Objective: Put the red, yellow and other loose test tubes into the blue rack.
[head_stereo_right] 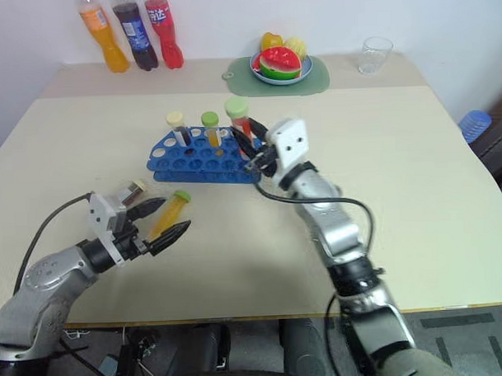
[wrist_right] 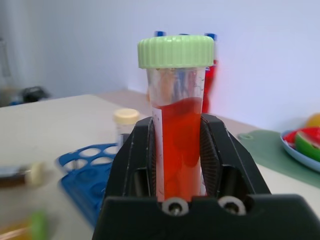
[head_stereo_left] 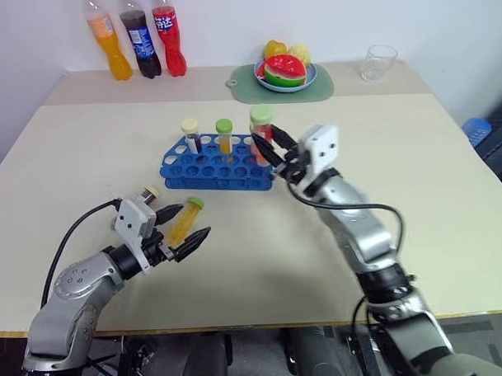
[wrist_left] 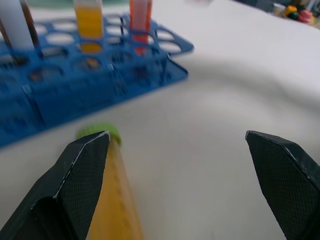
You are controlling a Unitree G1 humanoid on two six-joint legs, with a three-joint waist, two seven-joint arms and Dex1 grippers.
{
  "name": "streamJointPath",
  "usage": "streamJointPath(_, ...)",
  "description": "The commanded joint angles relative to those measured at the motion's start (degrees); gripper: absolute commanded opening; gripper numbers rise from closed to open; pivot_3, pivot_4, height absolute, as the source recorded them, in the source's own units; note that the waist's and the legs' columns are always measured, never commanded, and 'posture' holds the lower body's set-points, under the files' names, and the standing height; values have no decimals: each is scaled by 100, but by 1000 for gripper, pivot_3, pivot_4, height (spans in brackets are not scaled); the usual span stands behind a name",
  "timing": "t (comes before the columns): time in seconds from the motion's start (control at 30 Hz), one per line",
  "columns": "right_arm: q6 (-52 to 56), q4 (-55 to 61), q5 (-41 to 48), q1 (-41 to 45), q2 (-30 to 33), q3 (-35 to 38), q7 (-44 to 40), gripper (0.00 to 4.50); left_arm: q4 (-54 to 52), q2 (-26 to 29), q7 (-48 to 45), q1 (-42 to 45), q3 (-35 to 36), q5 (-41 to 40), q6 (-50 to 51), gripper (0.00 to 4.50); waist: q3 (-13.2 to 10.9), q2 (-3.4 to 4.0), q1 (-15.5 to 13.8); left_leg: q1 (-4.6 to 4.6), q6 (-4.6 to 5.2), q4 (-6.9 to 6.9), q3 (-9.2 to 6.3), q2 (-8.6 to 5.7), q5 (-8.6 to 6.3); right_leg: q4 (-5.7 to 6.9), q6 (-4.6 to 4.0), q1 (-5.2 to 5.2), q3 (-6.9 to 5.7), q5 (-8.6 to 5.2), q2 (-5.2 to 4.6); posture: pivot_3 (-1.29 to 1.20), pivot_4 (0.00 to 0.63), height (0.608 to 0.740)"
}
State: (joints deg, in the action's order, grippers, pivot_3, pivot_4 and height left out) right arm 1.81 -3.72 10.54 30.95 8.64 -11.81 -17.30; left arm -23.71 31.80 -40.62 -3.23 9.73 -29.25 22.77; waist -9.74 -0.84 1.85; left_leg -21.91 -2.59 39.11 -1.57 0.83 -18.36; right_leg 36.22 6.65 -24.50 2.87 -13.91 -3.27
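- Right gripper point(wrist_right: 180, 165), ribbed black pads, clamped on clear plastic tube of red liquid point(wrist_right: 176, 135) with ridged green cap, held upright above near end of bright blue holed plastic rack point(head_stereo_left: 217, 163).
- Left gripper point(wrist_left: 177, 150), textured black fingers spread wide, straddling yellow-liquid tube point(head_stereo_left: 186, 220) lying flat on smooth beige table point(head_stereo_left: 415, 174).
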Motion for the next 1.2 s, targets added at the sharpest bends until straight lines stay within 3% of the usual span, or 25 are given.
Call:
streamJointPath(0.03,-684,-406,-242,56,-139,71,-89,710,-82,-34,61,37,5,100,-213,4500,0,0,-3,-1,0,0,0,-1,0,-2,0,0,0,0,-2,0,150,734)
streamJointPath(0.87,-1230,-1882,-525,430,-756,275,-336,710,-247,-121,293,122,-89,141,-73,4500,-3,4,85,9,-2,-3,-1,2,1,7,-1,1,1,0,-1,0,150,734)
streamJointPath(0.9,-1228,-1841,-477,412,-759,291,-406,1721,-269,-116,335,127,-68,136,-32,4500,-3,5,84,9,-2,-3,-1,2,1,7,-1,1,1,0,-1,0,150,734)
streamJointPath(0.93,-1239,-1796,-458,399,-760,306,-451,2016,-287,-110,369,134,-48,126,5,4500,-3,5,84,9,-2,-3,-1,2,1,7,-1,1,1,0,-1,0,150,734)
streamJointPath(0.97,-1241,-1718,-439,392,-767,330,-476,2660,-314,-102,429,163,-5,87,82,4500,-3,5,81,9,-2,-3,-1,2,1,7,-1,1,1,0,-1,0,150,734)
streamJointPath(1.1,-1191,-1300,-458,397,-736,414,-422,4454,-525,65,846,456,231,-164,838,4500,-4,7,70,8,-2,-3,-4,2,1,7,0,1,1,0,-1,0,150,734)
streamJointPath(1.2,-945,-881,-363,373,-579,506,-532,4454,-843,202,1408,1010,569,-679,1790,4500,-4,6,64,5,-2,-2,-14,1,1,8,0,1,0,0,-2,0,150,734)
